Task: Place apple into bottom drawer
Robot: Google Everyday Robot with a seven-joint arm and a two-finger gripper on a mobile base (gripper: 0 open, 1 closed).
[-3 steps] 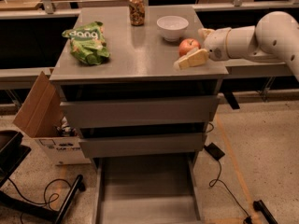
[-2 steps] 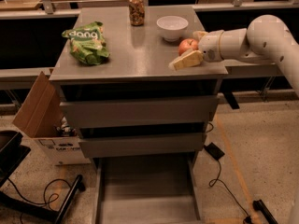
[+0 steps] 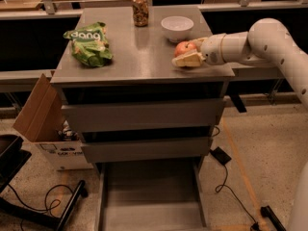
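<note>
Claw (image 3: 186, 53) and apple (image 3: 182, 47) further left on the cabinet top (image 3: 139, 52); grip unclear, apple partly hidden behind it

Dim light, end effector (image 3: 185, 53) at apple (image 3: 183, 46)

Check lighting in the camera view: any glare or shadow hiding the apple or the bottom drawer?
Camera view: warm, dim light throughout; the cabinet top shows a soft sheen and a reflection of the can, no harsh glare. Same view: the apple is well lit, with the gripper at its right side. Same view: the bottom drawer lies in dimmer, even light, floor visible.
</note>
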